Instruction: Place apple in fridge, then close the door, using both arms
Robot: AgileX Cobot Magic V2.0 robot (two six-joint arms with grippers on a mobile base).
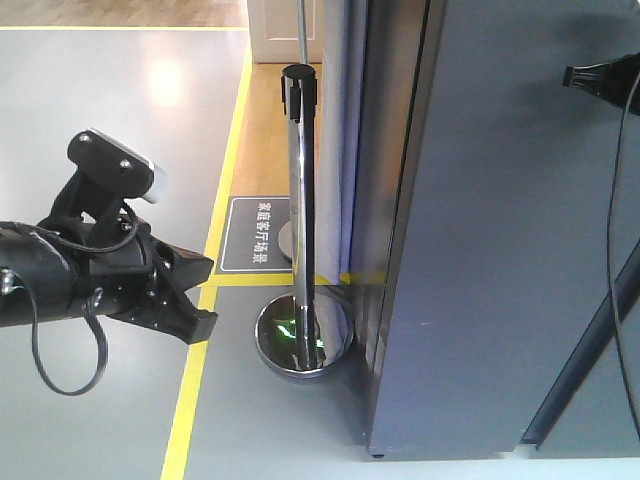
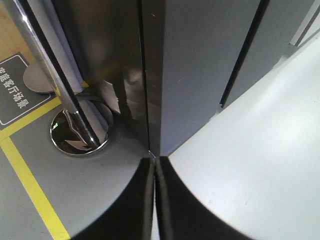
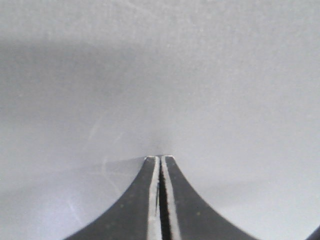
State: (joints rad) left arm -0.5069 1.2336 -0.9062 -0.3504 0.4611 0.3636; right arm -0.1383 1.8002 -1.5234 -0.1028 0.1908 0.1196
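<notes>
You see the tall dark grey fridge (image 1: 500, 230) with its tall narrow dark grey door (image 1: 400, 200) looking closed or nearly so; from these views you cannot tell whether it has latched. The red apple shows in no view, so judge it to be inside the fridge or otherwise out of sight, not in either gripper. Your black left gripper (image 1: 195, 295) hangs to the left of the fridge, apart from it, its jaws pressed together on nothing, as the left wrist view confirms. Your black right gripper (image 3: 160, 165) is also clenched empty, its tips right at a plain grey panel that fills the right wrist view; whether they touch it you cannot tell. The main risk is the chrome stanchion post with a round mirrored base (image 1: 300, 250) standing just left of the fridge, between the left gripper and the door edge: a sweep toward the fridge could knock it over. Pushing harder with the right arm could skid the tips across the smooth panel.
</notes>
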